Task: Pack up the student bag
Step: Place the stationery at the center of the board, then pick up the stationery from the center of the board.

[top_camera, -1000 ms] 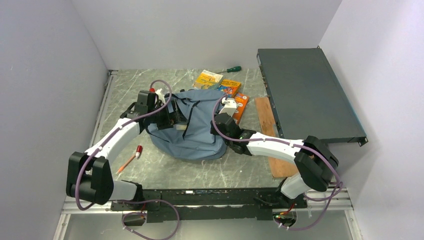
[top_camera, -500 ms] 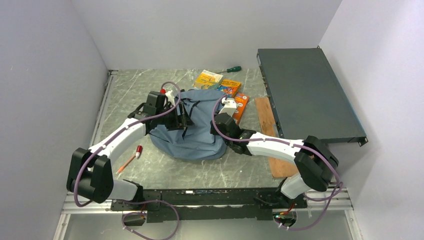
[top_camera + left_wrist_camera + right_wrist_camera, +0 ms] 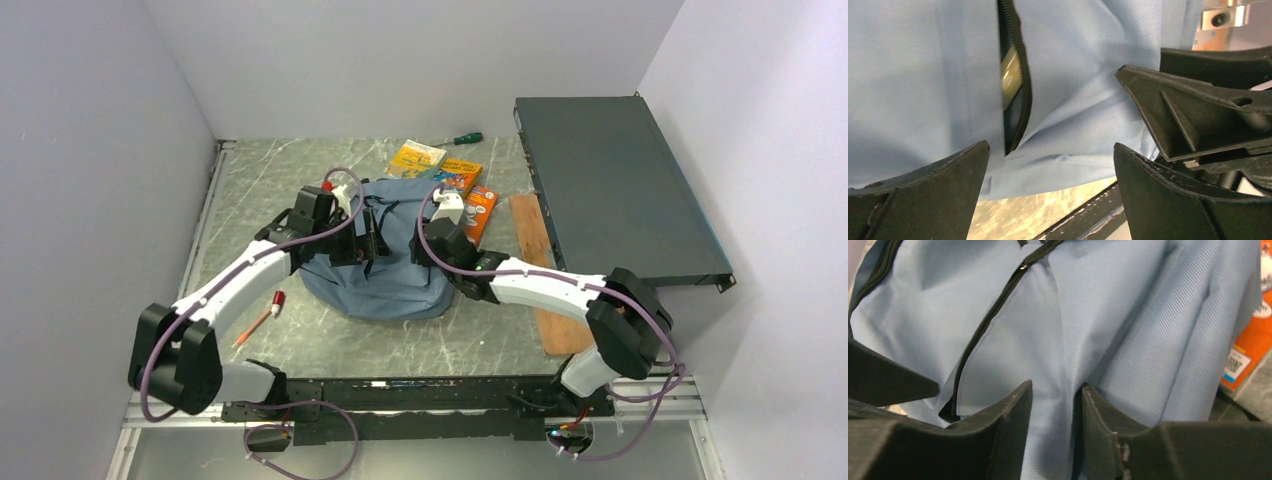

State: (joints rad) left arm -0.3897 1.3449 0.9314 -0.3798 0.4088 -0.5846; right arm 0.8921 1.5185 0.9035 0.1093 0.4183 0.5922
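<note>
The student bag [image 3: 400, 270] is a soft grey-blue backpack lying flat in the middle of the table. My left gripper [image 3: 366, 240] hovers over its left-middle part, jaws wide open and empty; in the left wrist view [image 3: 1050, 150] bag fabric [image 3: 1083, 75] lies beyond the fingertips. A partly open black zipper [image 3: 1015, 95] shows something yellowish inside. My right gripper [image 3: 432, 243] is at the bag's right side. In the right wrist view [image 3: 1055, 390] its fingers [image 3: 1008, 415] are opening around a fold of the bag's fabric [image 3: 1128, 315].
Two colourful books [image 3: 416, 158] [image 3: 459, 176] and an orange one [image 3: 482, 210] lie behind the bag, with a green-handled screwdriver [image 3: 462, 139] further back. A red-capped pencil [image 3: 262, 318] lies front left. A wooden board [image 3: 545, 280] and a dark grey metal box [image 3: 610, 180] are on the right.
My left gripper has moved slightly right, still over the bag's left-middle part. My right gripper has shifted slightly back and left while opening around the fabric.
</note>
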